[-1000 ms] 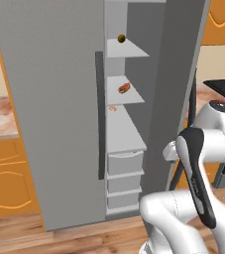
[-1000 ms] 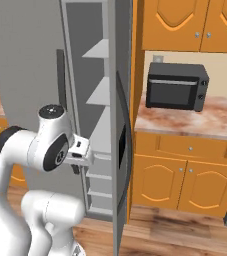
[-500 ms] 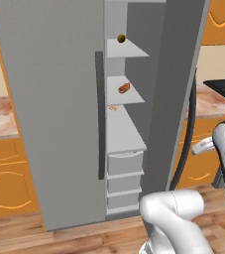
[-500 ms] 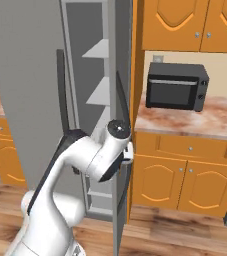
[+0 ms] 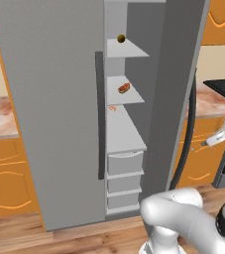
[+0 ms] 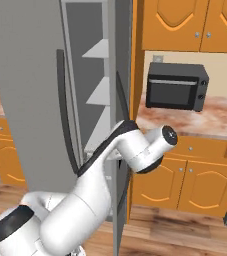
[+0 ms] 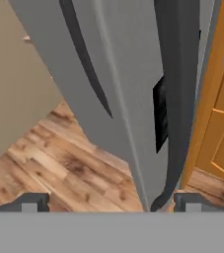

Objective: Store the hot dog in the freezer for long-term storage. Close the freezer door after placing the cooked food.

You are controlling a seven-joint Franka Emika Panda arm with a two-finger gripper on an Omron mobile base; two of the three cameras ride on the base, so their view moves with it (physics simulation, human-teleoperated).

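The hot dog [image 5: 124, 88] lies on the middle shelf of the open freezer [image 5: 125, 130], apart from the arm. The freezer door [image 5: 178, 89] stands swung wide to the right, its long dark handle [image 5: 188, 134] facing the orange cabinets. My arm reaches round the outer side of that door [image 6: 120, 100]. In the hand view my gripper [image 7: 111, 205] is open, its fingertips [image 7: 30, 202] far apart with the door's edge and the bottom of its handle showing between them. Just ahead of it are the door's dark dispenser panel [image 7: 159, 113] and handle [image 7: 181, 99].
A small olive-yellow item [image 5: 121, 38] sits on the top shelf and a tiny pink item [image 5: 112, 108] on the lower one. A black microwave [image 6: 177, 92] stands on the counter right of the door. Orange cabinets [image 6: 205, 175] are close behind the door.
The arm has swung from in front of the freezer to the right, round the outside of the open door. The hot dog and the door have not moved.
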